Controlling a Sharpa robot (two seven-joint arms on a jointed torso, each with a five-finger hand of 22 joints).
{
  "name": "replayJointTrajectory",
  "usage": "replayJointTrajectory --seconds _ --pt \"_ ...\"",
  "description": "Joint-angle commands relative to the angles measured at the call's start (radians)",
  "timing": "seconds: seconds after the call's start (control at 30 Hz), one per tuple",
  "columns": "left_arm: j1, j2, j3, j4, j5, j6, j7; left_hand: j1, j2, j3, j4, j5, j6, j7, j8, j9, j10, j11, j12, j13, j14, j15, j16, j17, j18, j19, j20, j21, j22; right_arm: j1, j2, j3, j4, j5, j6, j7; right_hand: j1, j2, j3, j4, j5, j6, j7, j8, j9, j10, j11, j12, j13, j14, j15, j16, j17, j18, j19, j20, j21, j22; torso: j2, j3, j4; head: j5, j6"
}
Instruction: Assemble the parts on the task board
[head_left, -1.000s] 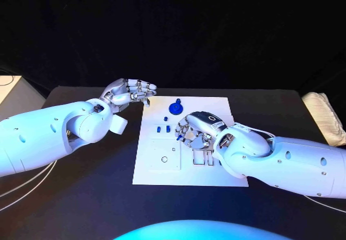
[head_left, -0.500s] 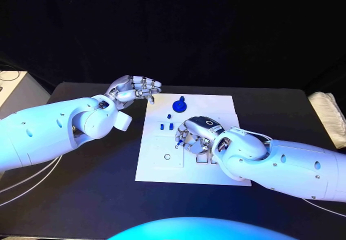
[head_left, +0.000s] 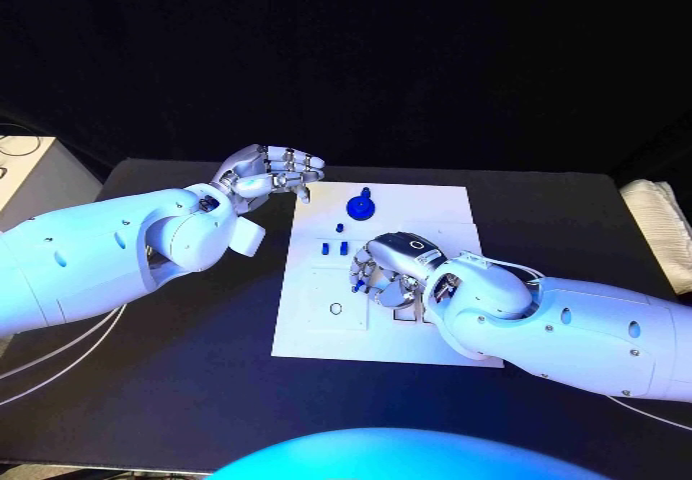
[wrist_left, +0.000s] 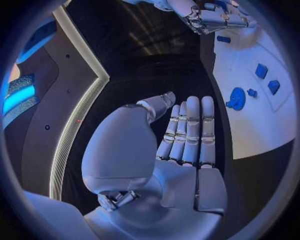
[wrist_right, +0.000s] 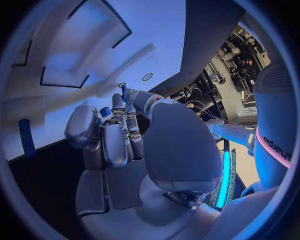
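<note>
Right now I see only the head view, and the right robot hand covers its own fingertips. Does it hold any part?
Observer: Yes. In the right wrist view, the right robot hand has a small blue part pinched between its fingers.
Operator: And the left robot hand, is something in its palm?
Observer: No. In the left wrist view, the left robot hand holds nothing; its fingers lie straight, side by side.

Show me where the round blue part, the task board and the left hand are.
Round blue part (head_left: 358, 208), head view, on the middle of its disc.
Task board (head_left: 433, 205), head view, on a bare stretch near its far edge.
Left hand (head_left: 268, 172), head view, on the back of the hand.
</note>
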Motion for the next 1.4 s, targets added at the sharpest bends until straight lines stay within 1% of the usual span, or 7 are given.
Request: replayJointTrajectory --seconds 0.03,0.3,0.53,0.67,0.8,1.07,1.4 --pt "0.0 0.0 0.001 0.001 0.006 0.01 0.009 -0.002 0.007 -0.005 0.0 0.0 -0.006 0.002 -0.006 0.002 -0.006 0.002 0.007 -0.001 -0.006 -0.001 -0.005 -0.001 0.014 0.006 0.001 -0.003 -0.001 -0.002 0.003 0.0 -0.003 -0.015 0.017 0.002 0.0 0.012 0.005 -0.004 0.003 0.006 0.002 0.003 0.002 0.046 -0.038 0.002 0.001 0.037 -0.007 -0.004 -0.001 -0.016 0.003 0.0 0.001 0.002 0.0 -0.0004 -0.0004 0.0 0.0" --pt "0.0 -0.001 0.001 0.002 0.006 0.013 0.006 -0.002 0.007 -0.005 0.0 0.0 -0.006 0.002 -0.006 0.002 -0.006 0.002 0.007 -0.001 -0.006 -0.001 -0.005 -0.001 0.014 0.006 0.001 -0.003 -0.001 -0.004 0.008 -0.001 -0.011 -0.026 0.01 -0.004 0.0 0.013 0.005 -0.004 0.003 0.005 0.003 0.003 0.002 0.047 -0.038 0.001 0.001 0.037 -0.006 -0.004 -0.001 -0.017 0.004 0.0 0.003 0.003 0.0 -0.0007 0.0007 0.002 -0.003" --pt "0.0 -0.004 0.001 0.003 0.006 0.014 0.004 -0.003 0.007 -0.006 0.0 0.0 -0.006 0.002 -0.006 0.002 -0.007 0.002 0.007 -0.002 -0.005 -0.001 -0.006 -0.002 0.014 0.007 0.001 -0.005 -0.002 -0.012 0.016 -0.001 -0.022 -0.039 0.008 -0.015 0.0 0.013 0.005 -0.005 0.002 0.005 0.003 0.003 0.002 0.047 -0.038 0.0 0.001 0.037 -0.006 -0.004 -0.001 -0.017 0.004 0.0 0.003 0.003 0.001 -0.0006 0.0019 0.003 -0.006" --pt "0.0 -0.005 0.001 0.003 0.006 0.015 0.003 -0.003 0.007 -0.006 0.0 0.0 -0.006 0.002 -0.006 0.002 -0.007 0.002 0.007 -0.002 -0.005 -0.001 -0.006 -0.002 0.014 0.007 0.001 -0.005 -0.002 -0.015 0.018 -0.001 -0.026 -0.046 0.007 -0.022 -0.001 0.013 0.006 -0.006 0.002 0.005 0.003 0.003 0.003 0.047 -0.038 0.0 0.001 0.037 -0.006 -0.004 -0.001 -0.017 0.005 0.0 0.007 0.005 0.0 -0.001 -0.0004 0.003 -0.008" --pt "0.0 -0.005 0.001 0.003 0.006 0.016 0.002 -0.003 0.007 -0.006 0.0 0.0 -0.006 0.002 -0.006 0.002 -0.007 0.002 0.007 -0.002 -0.005 -0.001 -0.006 -0.002 0.014 0.007 0.001 -0.005 -0.002 -0.016 0.02 -0.001 -0.027 -0.048 0.007 -0.023 -0.001 0.013 0.006 -0.006 0.002 0.005 0.003 0.003 0.003 0.047 -0.038 0.0 0.001 0.037 -0.006 -0.004 -0.001 -0.017 0.005 0.0 0.007 0.005 0.001 -0.0011 -0.0006 0.003 -0.009" --pt "0.0 -0.006 0.001 0.004 0.006 0.017 0.0 -0.003 0.007 -0.006 0.0 0.0 -0.006 0.002 -0.006 0.002 -0.007 0.002 0.007 -0.002 -0.005 -0.001 -0.006 -0.002 0.014 0.007 0.001 -0.005 -0.002 -0.017 0.022 -0.001 -0.025 -0.048 0.027 -0.019 -0.001 0.013 0.006 -0.006 0.002 0.005 0.003 0.003 0.003 0.047 -0.038 -0.001 0.001 0.037 -0.006 -0.004 -0.001 -0.017 0.005 0.0 0.007 0.005 -0.001 -0.0008 -0.0002 0.002 -0.011" --pt "0.0 -0.007 0.001 0.005 0.006 0.018 -0.002 -0.004 0.008 -0.008 0.001 0.0 -0.006 0.002 -0.006 0.002 -0.009 0.003 0.008 -0.002 -0.005 -0.001 -0.007 -0.002 0.014 0.008 0.002 -0.008 -0.004 -0.017 0.028 -0.001 -0.026 -0.04 0.054 0.004 -0.025 0.011 -0.002 -0.009 -0.004 -0.008 0.008 0.0 0.011 0.035 -0.031 -0.023 -0.002 0.036 0.0 -0.005 -0.005 -0.015 -0.002 0.005 -0.008 0.002 -0.001 -0.0009 0.0002 0.001 -0.014"
